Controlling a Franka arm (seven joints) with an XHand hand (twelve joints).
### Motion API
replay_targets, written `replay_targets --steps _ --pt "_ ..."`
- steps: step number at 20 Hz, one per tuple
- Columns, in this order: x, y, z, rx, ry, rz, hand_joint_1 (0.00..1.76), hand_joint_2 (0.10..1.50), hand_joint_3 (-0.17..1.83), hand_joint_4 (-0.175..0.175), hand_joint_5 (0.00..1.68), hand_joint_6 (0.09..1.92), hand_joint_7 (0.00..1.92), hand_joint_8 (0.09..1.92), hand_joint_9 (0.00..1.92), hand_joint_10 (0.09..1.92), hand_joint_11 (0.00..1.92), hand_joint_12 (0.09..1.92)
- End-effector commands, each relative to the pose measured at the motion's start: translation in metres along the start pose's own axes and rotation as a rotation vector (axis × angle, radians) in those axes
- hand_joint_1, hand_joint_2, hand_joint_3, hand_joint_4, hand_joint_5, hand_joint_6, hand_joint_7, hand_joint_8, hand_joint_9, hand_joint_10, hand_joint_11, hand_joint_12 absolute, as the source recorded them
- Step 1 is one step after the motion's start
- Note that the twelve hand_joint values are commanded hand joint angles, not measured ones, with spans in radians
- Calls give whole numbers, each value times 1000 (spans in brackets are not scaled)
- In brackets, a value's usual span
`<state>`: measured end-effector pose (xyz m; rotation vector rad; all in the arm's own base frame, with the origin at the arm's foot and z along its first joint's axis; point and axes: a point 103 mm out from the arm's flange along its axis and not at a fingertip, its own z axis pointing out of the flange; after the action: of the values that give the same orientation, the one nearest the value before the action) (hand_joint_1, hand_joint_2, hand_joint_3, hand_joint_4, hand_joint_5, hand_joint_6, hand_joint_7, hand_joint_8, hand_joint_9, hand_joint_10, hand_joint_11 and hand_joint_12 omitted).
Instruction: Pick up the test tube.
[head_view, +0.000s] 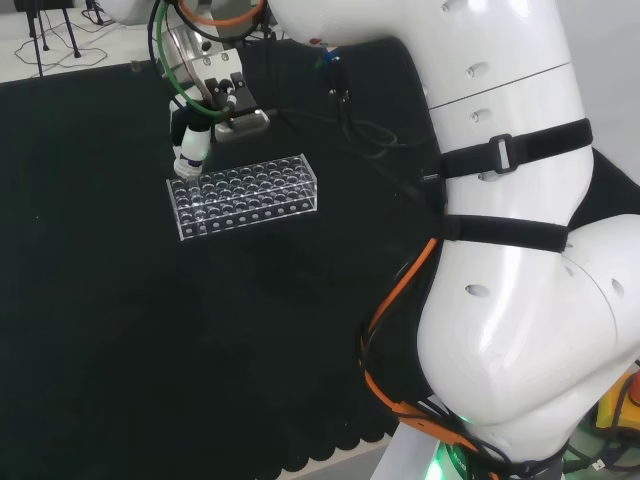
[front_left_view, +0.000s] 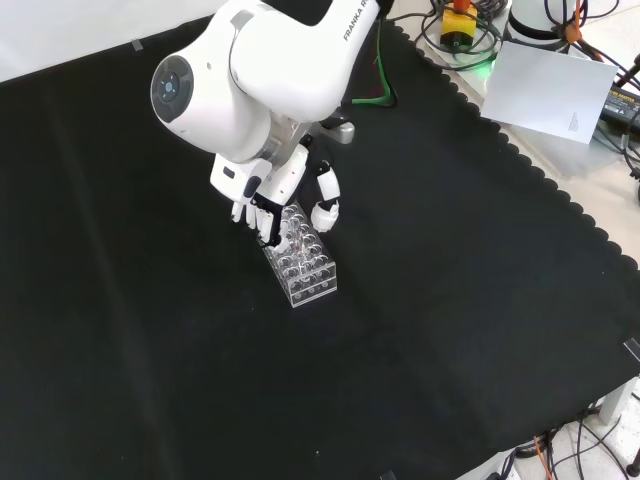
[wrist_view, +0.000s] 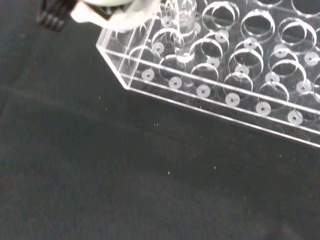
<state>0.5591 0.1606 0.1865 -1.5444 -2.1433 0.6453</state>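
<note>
One clear test tube (wrist_view: 183, 27) stands upright in a hole near the corner of the rack (wrist_view: 220, 95), and the fingers (wrist_view: 122, 15) are right beside it. Whether they actually pinch the tube or only touch it I cannot tell. The other holes that the wrist view shows look empty, each with a small white ring at its bottom.

In the front view the hand (front_left_view: 285, 200) points down over the far end of the rack (front_left_view: 303, 265), its fingers bent downward and the thumb (front_left_view: 324, 210) set apart on the right side. In the head view the hand (head_view: 193, 145) sits over the left end of the rack (head_view: 245, 195), fingertip touching or just above the top plate.

The rack rests flat on the black cloth (front_left_view: 450, 330). The white arm (front_left_view: 260, 75) leans in from the top of the front view.
</note>
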Motion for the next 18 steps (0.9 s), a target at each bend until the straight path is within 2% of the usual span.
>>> replay_targets --steps 1,6,12,14,16,18 --pt "2 5 -1 -7 6 12 958 629 682 -175 631 933 898 918 699 872 364 1441" --pt "6 12 0 -7 27 17 997 612 695 -175 676 941 988 898 800 829 435 1418" --pt "8 17 1 -50 48 44 1065 590 726 -175 790 923 1128 852 1025 754 556 1372" --pt "8 17 1 -80 48 55 1102 584 737 -175 860 899 1204 825 1125 734 633 1341" --pt "9 17 -1 -125 49 63 1159 715 582 -175 1050 839 1311 791 1238 752 767 1294" --pt "10 16 -4 -164 39 67 1229 716 572 -175 1177 738 1359 727 1338 787 912 1240"
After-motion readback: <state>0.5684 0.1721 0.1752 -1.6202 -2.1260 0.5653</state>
